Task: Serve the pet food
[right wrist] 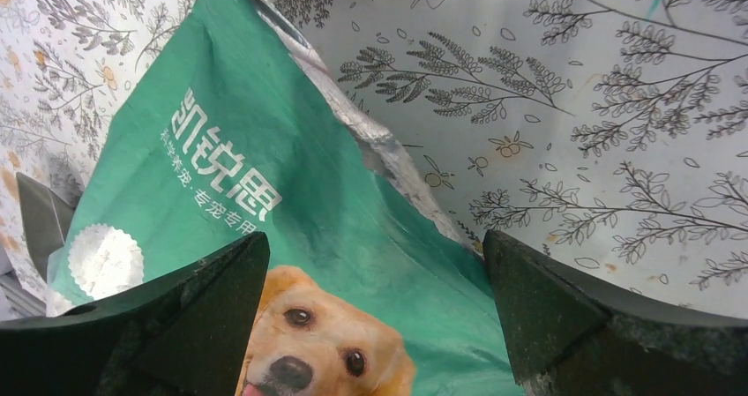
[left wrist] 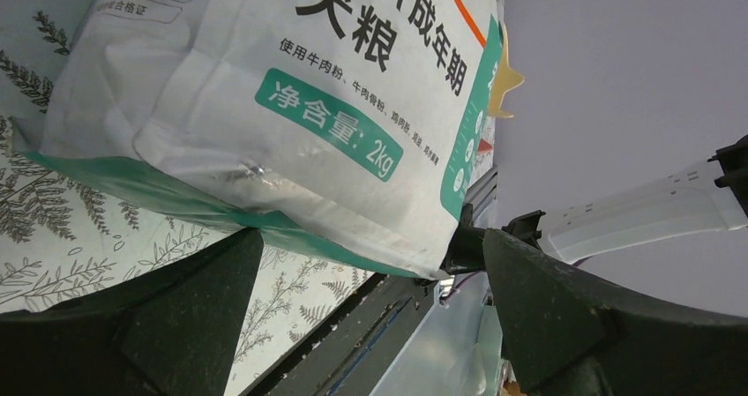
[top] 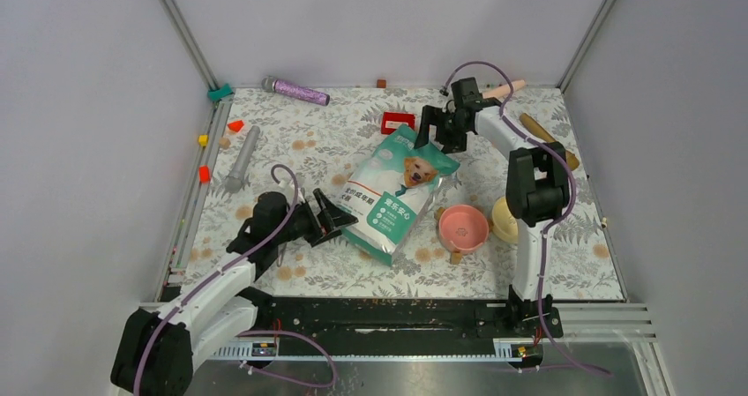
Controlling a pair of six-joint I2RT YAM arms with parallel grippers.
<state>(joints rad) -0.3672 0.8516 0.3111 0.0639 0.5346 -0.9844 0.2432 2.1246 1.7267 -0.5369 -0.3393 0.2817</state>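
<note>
Table (top: 300, 145) w/ leaf-print cloth, top cam. The pet food bag (top: 395, 198), teal and white, lies flat near the middle. Its dog face (top: 416, 172) is up, top end toward the far side, bottom end toward the near edge. Kibble itself can't be seen, only the bag. The left gripper (top: 344, 212) sits low at the bag's left side near the bottom end, jaws spread, nothing btwn them. The right gripper (top: 437, 133) hangs over the bag's top end, jaws also spread. Whether a finger touches the foil can't be told from here. The pink bowl (top: 463, 227) is just right of the bag's lower end. The yellow bowl (top: 503, 220) is beside it, partly behind the right arm. The grey scoop (top: 241, 158) lies well apart at far left. The red box (top: 398, 121) is just beyond the bag's top.

Left wrist cam: left gripper (left wrist: 370, 250) is wide apart w/ the bag's bottom corner in front of the gap. The pet food bag (left wrist: 265, 87) fills the frame, white face w/ green label. Fingers (left wrist: 176, 325) grip nothing.

Right wrist cam: right gripper (right wrist: 375, 246) is wide apart above the pet food bag (right wrist: 229, 184). The teal top end and dog face (right wrist: 309, 347) lie below the gap. The ragged top edge shows silver lining, w/ cloth beyond. Fingers (right wrist: 564, 317) clamp nothing.
</note>
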